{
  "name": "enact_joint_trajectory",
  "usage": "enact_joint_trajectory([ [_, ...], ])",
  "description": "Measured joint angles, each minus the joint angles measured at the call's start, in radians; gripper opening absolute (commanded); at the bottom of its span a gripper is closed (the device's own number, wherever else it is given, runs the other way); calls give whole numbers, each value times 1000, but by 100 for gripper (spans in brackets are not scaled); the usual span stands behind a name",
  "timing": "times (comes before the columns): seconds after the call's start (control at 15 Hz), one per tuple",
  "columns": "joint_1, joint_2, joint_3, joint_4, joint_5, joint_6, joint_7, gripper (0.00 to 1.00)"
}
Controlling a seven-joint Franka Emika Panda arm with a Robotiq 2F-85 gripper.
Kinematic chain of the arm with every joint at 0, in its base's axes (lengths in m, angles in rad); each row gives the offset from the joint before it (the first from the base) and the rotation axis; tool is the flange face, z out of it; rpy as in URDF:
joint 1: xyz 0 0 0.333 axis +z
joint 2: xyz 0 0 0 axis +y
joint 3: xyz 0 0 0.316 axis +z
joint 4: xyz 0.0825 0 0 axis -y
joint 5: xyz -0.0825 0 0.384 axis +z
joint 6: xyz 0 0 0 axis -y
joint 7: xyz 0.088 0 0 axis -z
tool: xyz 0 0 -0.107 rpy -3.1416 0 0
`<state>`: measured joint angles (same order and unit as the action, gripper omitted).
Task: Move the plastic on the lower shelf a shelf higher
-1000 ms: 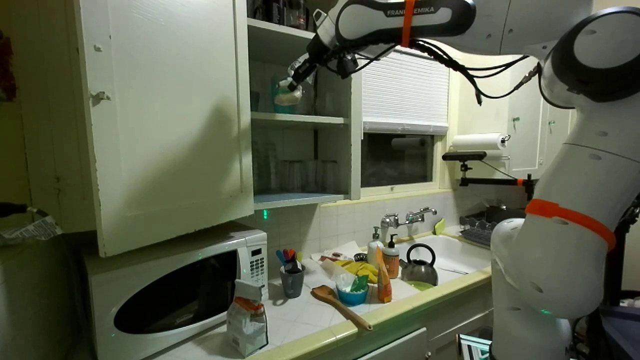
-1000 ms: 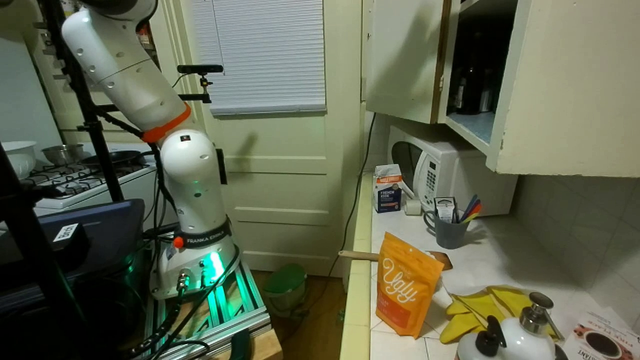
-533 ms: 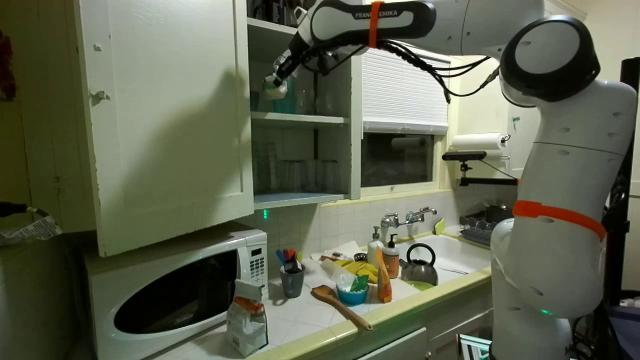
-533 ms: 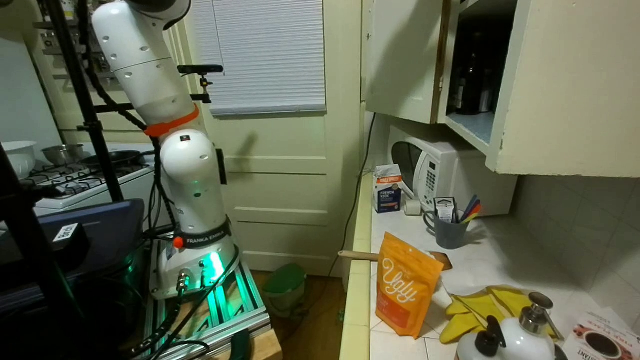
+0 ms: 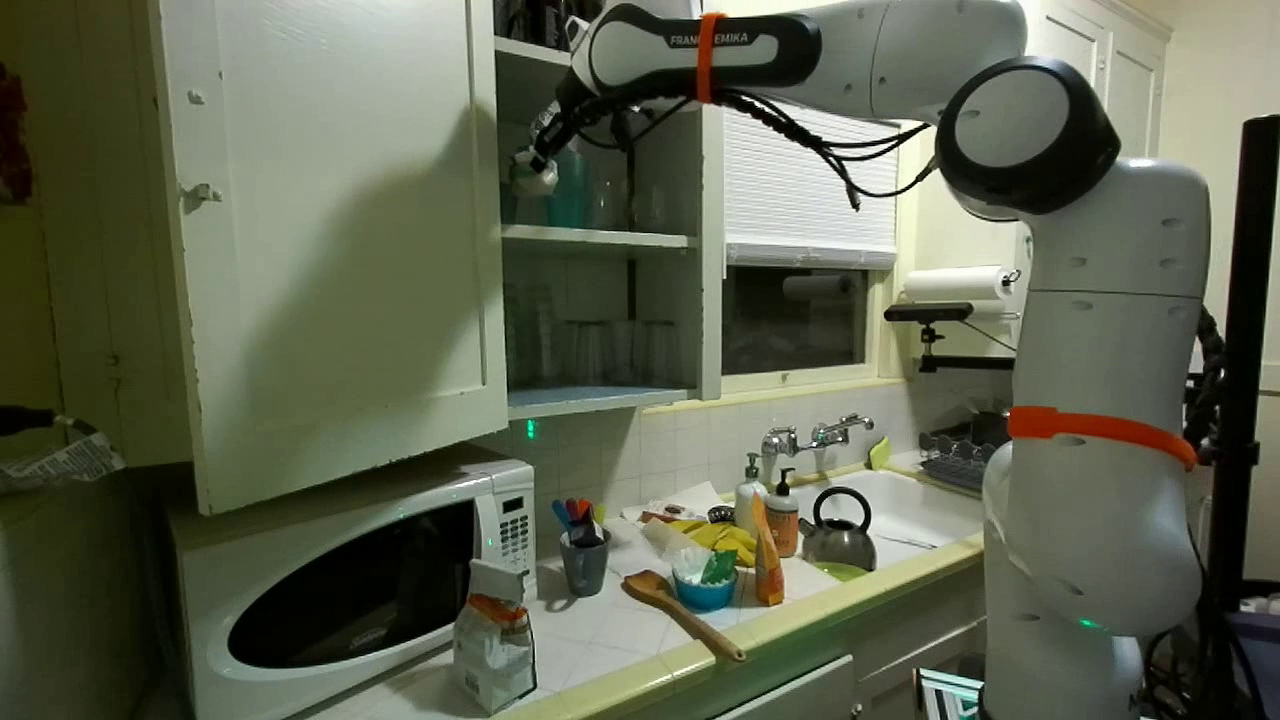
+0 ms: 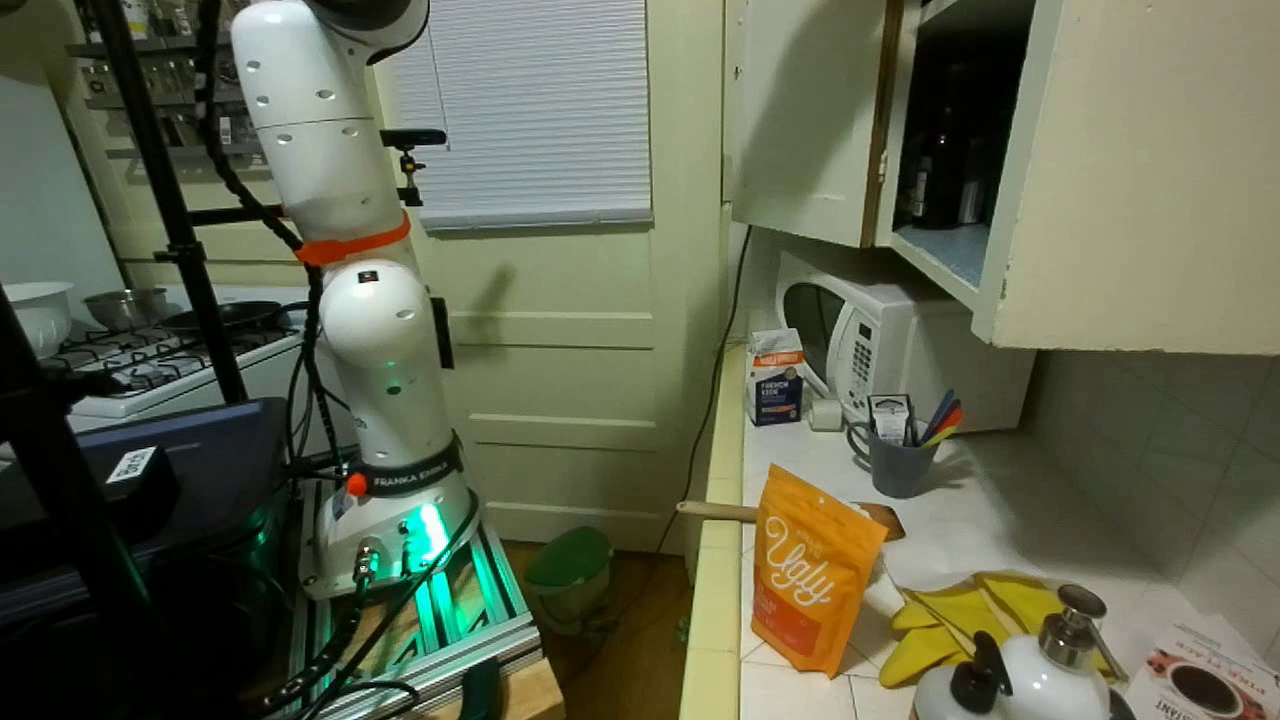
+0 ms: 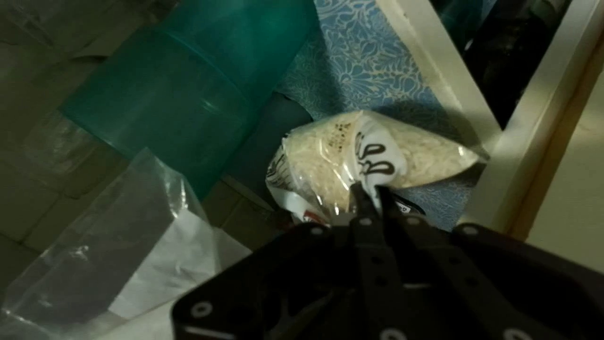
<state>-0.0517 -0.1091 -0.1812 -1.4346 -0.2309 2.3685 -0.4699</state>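
In an exterior view, at far left, an open door (image 5: 340, 250), above a microwave (image 5: 360, 580). In front of the microwave, a pack (image 5: 495, 640), upright. Higher up, at the cupboard (image 5: 711, 250), the bag (image 5: 533, 178): clear plastic, pale and grainy inside, above the middle shelf (image 5: 600, 237) of the three in view, near the door side. Pinched there by the gripper (image 7: 371, 191), jaws narrow, with bag film between them. Just right of the bag, a teal cup (image 5: 568, 192) on the middle shelf; on the bottom shelf (image 5: 600, 402), glasses (image 5: 605, 350). Down on the counter (image 5: 600, 620), a mug (image 5: 585, 567), then a spoon (image 5: 690, 615), a bowl (image 5: 706, 594), yellow gloves (image 5: 728, 540), an orange pouch (image 5: 767, 560), two bottles (image 5: 783, 522) and, by the sink (image 5: 920, 490), a kettle (image 5: 838, 545). At right, the arm (image 5: 1110, 240), stretched leftward to the cupboard.

In the wrist view, at left, clear film (image 7: 94, 245); no telling whether part of the bag. Next, the teal cup, then the bag, with dark print on a white patch, partly over a blue patterned liner (image 7: 373, 52). Farther right, pale trim (image 7: 500, 198).
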Motion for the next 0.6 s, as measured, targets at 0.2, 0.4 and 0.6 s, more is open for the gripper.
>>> enact_joint_trajectory([
  [0.2, -16, 34, 0, 38, 20, -25, -2, 37],
  [0.4, -34, 70, -1, 79, 40, -42, -2, 59],
  [0.6, -37, 87, -6, 104, 56, -44, -1, 81],
])
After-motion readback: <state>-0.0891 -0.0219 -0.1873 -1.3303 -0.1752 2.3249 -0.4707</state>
